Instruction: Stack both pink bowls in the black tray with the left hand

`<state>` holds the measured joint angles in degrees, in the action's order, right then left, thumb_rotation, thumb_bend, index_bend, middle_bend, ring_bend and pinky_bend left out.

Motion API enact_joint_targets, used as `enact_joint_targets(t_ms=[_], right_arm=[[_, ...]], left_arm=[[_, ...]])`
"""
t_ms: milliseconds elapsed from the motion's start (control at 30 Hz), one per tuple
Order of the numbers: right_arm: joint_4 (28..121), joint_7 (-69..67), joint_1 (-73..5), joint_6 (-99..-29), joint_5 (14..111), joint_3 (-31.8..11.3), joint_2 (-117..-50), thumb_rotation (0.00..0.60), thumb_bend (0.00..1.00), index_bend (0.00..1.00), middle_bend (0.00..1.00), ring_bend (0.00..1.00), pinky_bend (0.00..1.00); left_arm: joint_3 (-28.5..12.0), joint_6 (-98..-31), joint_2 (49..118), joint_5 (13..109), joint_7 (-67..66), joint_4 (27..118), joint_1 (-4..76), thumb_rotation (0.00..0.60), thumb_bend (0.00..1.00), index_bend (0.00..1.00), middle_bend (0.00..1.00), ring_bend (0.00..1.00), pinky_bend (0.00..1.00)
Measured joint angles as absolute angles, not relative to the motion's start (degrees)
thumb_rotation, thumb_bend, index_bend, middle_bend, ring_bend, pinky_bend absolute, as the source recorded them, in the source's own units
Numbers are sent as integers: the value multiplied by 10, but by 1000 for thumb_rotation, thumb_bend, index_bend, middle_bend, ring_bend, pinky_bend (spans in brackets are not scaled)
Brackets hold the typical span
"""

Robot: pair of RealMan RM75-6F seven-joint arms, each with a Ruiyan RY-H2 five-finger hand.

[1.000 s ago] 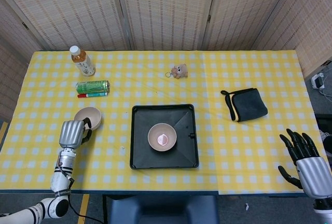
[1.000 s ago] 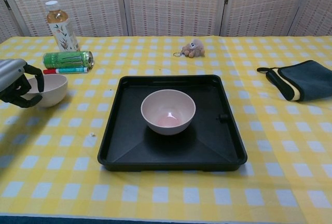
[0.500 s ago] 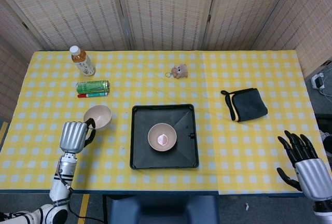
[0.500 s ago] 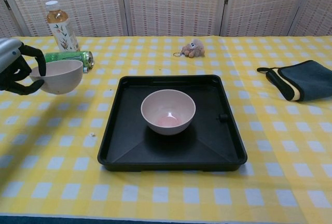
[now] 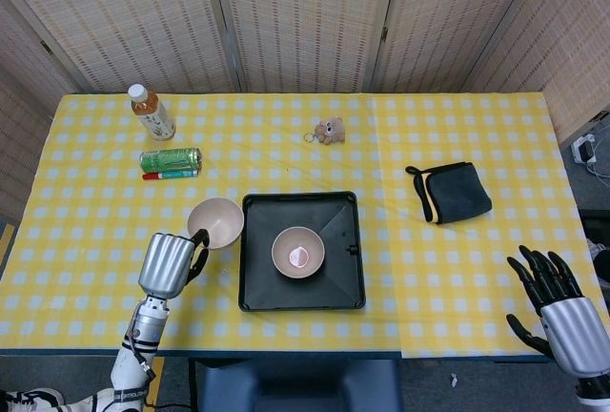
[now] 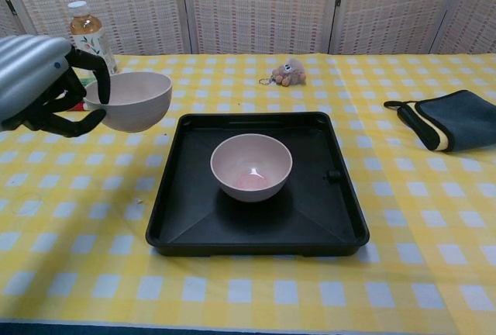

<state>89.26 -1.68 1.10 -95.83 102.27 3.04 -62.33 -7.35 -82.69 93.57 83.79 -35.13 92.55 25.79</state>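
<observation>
Pink against the yellow check, the carried bowl (image 6: 129,100) has come off the cloth and travelled toward the black tray (image 5: 255,294) over the last second: earlier it sat on the table well to the left of the tray, and now it hangs in the air just beside the tray's left rim, its mouth upward. The left hand (image 6: 43,83) grips it by the near rim, dark fingers (image 6: 99,77) hooked over the lip and others curled under the wall. That puts the task at its carrying stage; I judge the bowl has yet to cross the rim and be lowered into the second pink bowl (image 6: 251,166), which stands upright in the middle of the tray. The right hand (image 5: 560,304) holds nothing, its fingers spread, well to the right of the tray near the table's edge. By count: two pink bowls, one tray, and beyond the tray's far-left corner one tea bottle (image 5: 151,112), one green can (image 5: 171,158) lying on its side and one red pen (image 5: 169,175), as it seems at this small size. One small plush keyring (image 5: 328,131) lies beyond the tray's far side, and one dark folded cloth (image 5: 450,192) lies to the right of the tray.
</observation>
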Motion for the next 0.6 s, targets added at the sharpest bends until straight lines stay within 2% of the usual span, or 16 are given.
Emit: enact_joint_targets(t_ms=[300, 600], right_arm=[[885, -37, 23, -990, 1043, 38, -617, 600, 314, 0, 0, 0, 0], [876, -58, 31, -1013, 1054, 42, -611, 600, 315, 0, 0, 0, 0]], left_arm=[[-59, -815, 997, 869, -415, 949, 273, 600, 441, 592, 1000, 1000, 1000], [-61, -795, 1047, 878, -435, 923, 286, 600, 441, 593, 1000, 1000, 1000]])
